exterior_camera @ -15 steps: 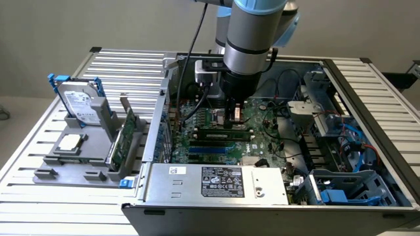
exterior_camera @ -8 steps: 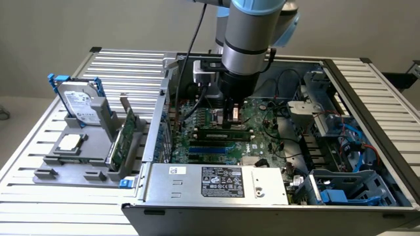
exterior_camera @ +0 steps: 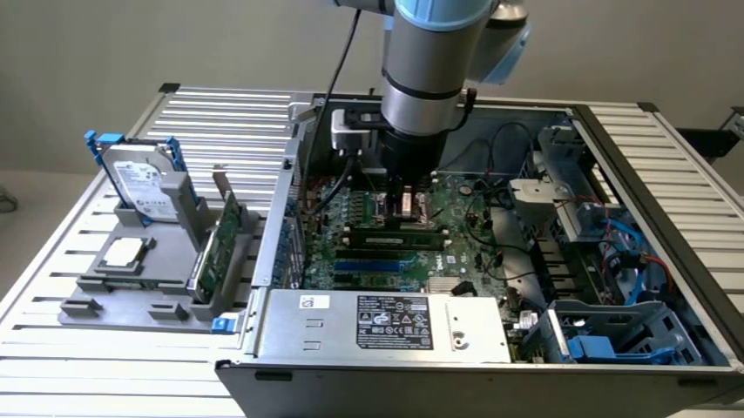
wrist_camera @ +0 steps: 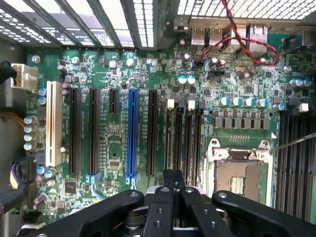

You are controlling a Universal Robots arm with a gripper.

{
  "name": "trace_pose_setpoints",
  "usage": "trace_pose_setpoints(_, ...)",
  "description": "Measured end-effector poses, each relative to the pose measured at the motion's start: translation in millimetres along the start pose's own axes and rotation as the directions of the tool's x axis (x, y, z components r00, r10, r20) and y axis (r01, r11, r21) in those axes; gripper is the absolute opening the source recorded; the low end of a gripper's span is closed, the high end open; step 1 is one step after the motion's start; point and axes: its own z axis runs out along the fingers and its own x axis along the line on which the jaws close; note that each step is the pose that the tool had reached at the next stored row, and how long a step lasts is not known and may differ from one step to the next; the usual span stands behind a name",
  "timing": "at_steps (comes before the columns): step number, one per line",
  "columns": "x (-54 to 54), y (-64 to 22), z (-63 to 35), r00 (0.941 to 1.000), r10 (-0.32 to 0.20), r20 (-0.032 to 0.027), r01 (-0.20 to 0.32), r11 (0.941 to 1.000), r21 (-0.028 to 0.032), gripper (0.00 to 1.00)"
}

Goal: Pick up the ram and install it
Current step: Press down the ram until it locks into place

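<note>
- The hand (wrist_camera: 173,185) is nearest the wrist camera — fingers pressed together, gripping nothing, poised above the motherboard (wrist_camera: 118,74) inside the open computer case (exterior_camera: 651,174).
- Just beneath and in front of the hand, the ram (exterior_camera: 398,233) already lies in a slot; I judge a straight, even downward press would seat it best — no tilt.
- Beyond, the bench (exterior_camera: 209,122) carries spare parts.

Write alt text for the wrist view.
Shut black gripper fingers hang above a green motherboard, over a row of narrow black slots next to an open CPU socket. A long blue slot and a white slot run parallel to them.
</note>
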Motion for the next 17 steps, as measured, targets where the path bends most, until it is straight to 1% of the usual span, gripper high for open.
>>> trace_pose_setpoints(17, -2.0, -1.4, 8.8, 1.0, 0.0, 0.0001, 0.0, 1.0, 0.0001, 0.11)
